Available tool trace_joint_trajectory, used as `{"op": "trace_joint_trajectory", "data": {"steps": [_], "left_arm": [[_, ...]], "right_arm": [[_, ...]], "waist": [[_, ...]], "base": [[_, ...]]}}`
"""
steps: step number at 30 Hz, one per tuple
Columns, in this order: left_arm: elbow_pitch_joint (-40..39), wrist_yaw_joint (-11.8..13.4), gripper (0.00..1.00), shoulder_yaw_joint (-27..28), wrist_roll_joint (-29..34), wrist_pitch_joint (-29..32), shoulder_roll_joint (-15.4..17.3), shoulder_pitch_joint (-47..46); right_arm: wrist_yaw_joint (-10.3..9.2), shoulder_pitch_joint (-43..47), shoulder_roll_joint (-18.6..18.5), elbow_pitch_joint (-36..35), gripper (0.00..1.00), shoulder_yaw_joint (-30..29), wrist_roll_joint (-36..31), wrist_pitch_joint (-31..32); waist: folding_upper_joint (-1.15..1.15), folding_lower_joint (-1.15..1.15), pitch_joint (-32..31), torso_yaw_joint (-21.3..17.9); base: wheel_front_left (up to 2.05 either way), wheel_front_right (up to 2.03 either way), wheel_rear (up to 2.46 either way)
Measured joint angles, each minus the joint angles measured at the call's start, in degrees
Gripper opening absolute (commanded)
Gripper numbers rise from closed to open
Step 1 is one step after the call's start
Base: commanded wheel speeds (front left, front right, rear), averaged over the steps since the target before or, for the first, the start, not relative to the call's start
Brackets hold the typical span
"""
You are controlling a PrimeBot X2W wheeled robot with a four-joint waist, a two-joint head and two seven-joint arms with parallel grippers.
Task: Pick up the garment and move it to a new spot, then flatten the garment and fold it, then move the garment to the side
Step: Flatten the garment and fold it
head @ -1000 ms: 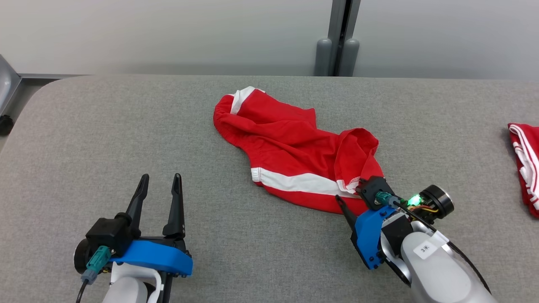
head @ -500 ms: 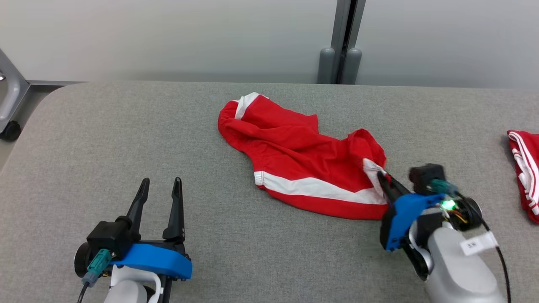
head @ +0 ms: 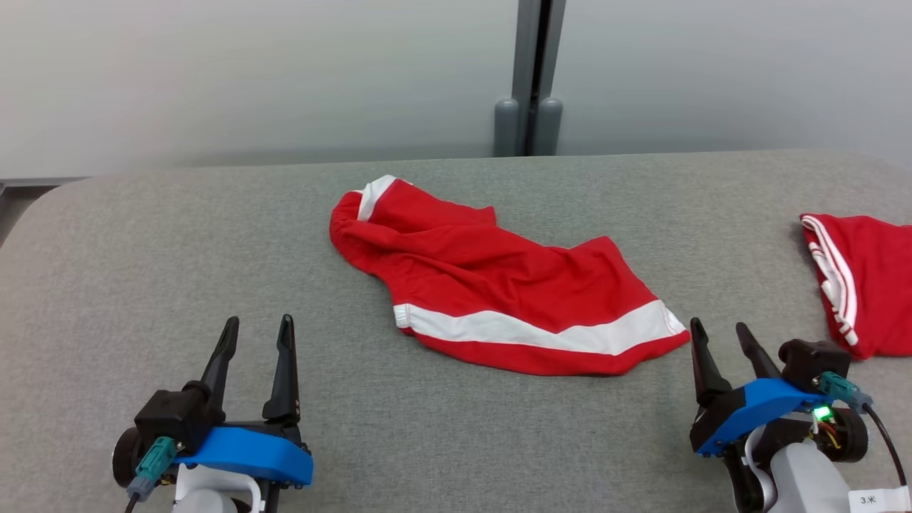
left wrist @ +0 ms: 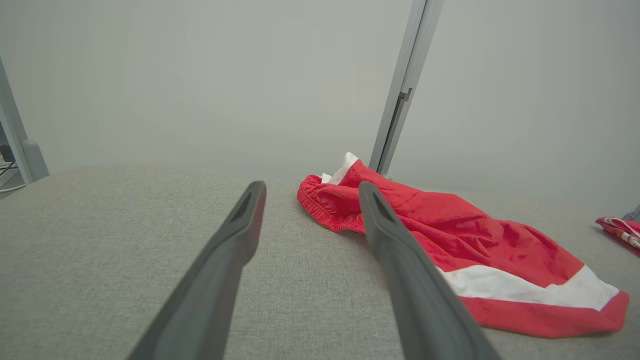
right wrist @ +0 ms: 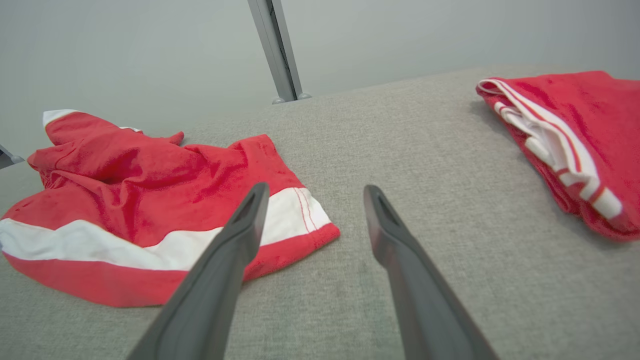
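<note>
Released a moment ago, the right hem corner of the red garment (head: 499, 285) has settled flat. On the left, the left gripper (head: 258, 320), fingers spread, waits near the front edge of the table (head: 142, 235), well apart from the cloth. The cloth's long axis crosses mid-table from far-left to near-right, ending just beside the right gripper (head: 718, 326), spread and empty, clearly the nearer arm. A second red garment (head: 866, 278) lies at the right edge.

left claw (head: 258, 320), right claw (head: 717, 324): long dark fingers (head: 284, 363) | blue mounts (head: 246, 454) | teal plugs (head: 155, 456) | green light (head: 823, 412) | pale forearms (head: 805, 477)
</note>
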Motion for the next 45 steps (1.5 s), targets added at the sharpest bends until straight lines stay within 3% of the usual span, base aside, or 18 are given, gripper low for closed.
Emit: {"op": "trace_joint_trajectory", "data": {"steps": [10, 20, 45], "left_arm": [[-1.1, 0.04, 1.0, 1.37, 0.54, 0.0, -0.02, 1.47], [-0.77, 0.13, 1.0, 2.58, 1.31, 0.0, -0.03, 3.8], [2.24, 0.19, 1.0, 3.6, 1.51, 0.0, 0.03, 5.03]], "right_arm": [[0.0, 6.25, -0.02, -15.38, 1.0, -0.78, -7.76, -0.05], [0.0, 12.98, 0.0, -29.72, 1.0, 1.74, -5.72, 4.05], [0.0, 17.32, 0.01, -32.77, 1.0, 1.21, -1.46, 7.93]], "waist": [[0.0, 0.0, -0.72, -3.73], [0.0, -0.01, -2.36, -5.45], [0.0, 0.0, -4.23, -3.82]], "base": [[0.0, 0.0, 0.0], [0.0, 0.0, 0.0], [0.0, 0.0, 0.0]]}}
